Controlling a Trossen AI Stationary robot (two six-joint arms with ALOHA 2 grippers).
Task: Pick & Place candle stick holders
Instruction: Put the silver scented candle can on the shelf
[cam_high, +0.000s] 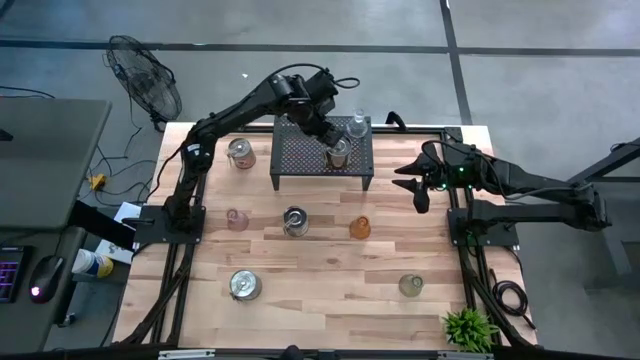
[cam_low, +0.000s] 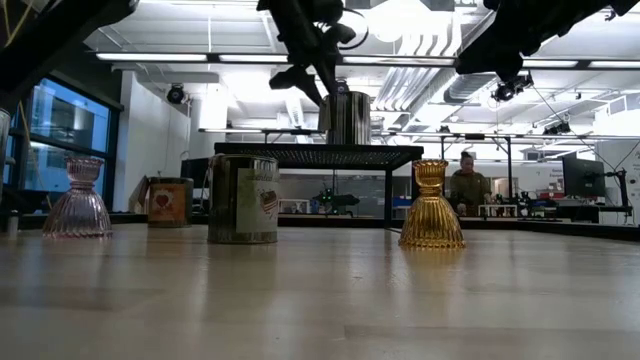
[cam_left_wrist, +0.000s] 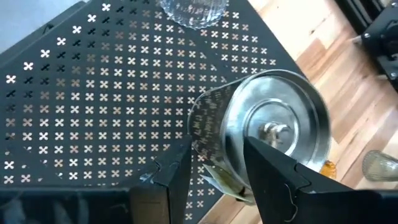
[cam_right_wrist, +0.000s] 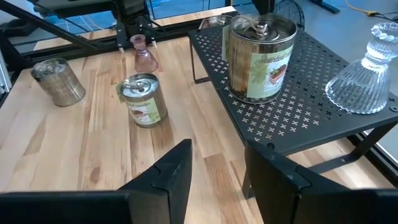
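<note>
1. The black perforated stand (cam_high: 322, 150) sits at the far middle of the table (cam_high: 320, 290); every place below is told from it.
2. The left claw (cam_high: 333, 140) hovers above the stand's top, its fingers spread apart just over a silvery tin holder (cam_high: 339, 152) and closed on nothing.
3. That tin holder stands upright on the stand, near its right half, with a clear glass holder (cam_high: 357, 127) beside it toward the stand's far edge.
4. The right claw (cam_high: 412, 180) waits off the stand's right side, released and empty.
5. On the table to the stand's left stands another tin holder (cam_high: 240, 152).
6. In front of the stand stand a pink glass holder (cam_high: 236, 219), a tin holder (cam_high: 295, 221) and an amber holder (cam_high: 360, 228).
7. Farther in front stand a further tin holder (cam_high: 244, 286) and a greenish glass holder (cam_high: 410, 286).
</note>
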